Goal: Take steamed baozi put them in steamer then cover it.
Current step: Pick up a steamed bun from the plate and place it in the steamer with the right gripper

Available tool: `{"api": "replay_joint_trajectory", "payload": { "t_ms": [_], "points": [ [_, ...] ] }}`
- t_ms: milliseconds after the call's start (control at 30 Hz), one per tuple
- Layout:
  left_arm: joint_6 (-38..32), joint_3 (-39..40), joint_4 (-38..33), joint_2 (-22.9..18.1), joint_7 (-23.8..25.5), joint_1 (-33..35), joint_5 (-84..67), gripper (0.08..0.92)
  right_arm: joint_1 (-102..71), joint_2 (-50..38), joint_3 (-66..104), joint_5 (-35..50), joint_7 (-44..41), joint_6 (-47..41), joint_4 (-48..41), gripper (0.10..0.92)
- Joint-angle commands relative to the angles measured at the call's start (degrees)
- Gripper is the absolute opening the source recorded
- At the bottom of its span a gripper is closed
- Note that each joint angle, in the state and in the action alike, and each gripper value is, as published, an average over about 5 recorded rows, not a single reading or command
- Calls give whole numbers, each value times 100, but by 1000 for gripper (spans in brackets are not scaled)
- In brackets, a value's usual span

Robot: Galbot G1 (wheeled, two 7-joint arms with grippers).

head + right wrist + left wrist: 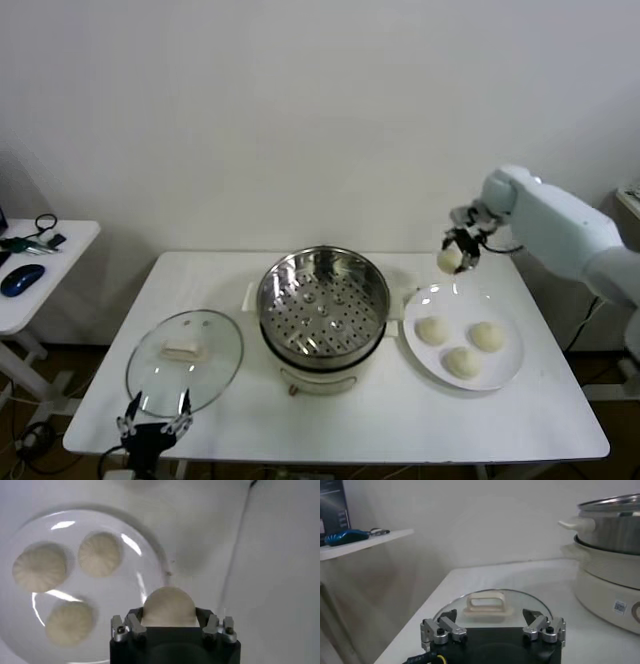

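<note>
My right gripper hangs in the air above the far right part of the white table, over the far edge of the white plate, and it is clenched on one steamed baozi. In my right wrist view the same bun sits wedged between the two fingers, its domed top showing past them. Three more baozi lie on the plate toward the table's right edge: one on the side nearest the steamer, one toward the right edge, one nearer the front edge; they are near each other but apart. The steamer stands at the middle of the table, its perforated steel basket uncovered and holding nothing, on its white pot base. The cover lies flat near the front left corner, cream handle up. My left gripper is parked low at the front edge, just beside the cover's near rim; its fingers stand released and spread wide, touching nothing, with the cover's handle beyond them. A small side table stands off the left edge, carrying a blue mouse.
</note>
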Motion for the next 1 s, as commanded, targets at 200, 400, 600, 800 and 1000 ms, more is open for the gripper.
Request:
{"api": "replay_joint_trajectory", "payload": {
  "t_ms": [200,400,600,800,1000],
  "points": [
    [-43,-8,1,27,5,-14,2,823,2087,208,-1148,495,174,642,3394,704],
    [-91,-51,0,53,3,-42,60,823,1628,548,-1299,-68,439,776,4031,704],
    [-146,-75,-8,66,-8,0,67,823,544,869,-1144,-1309,783,1092,3248,704],
    [-209,-55,19,23,-19,35,106,823,-319,1151,-832,-1970,1062,1328,2368,704],
    [-303,-75,100,7,-35,44,206,823,-683,1378,-461,-2387,1188,1528,1690,704]
  ]
}}
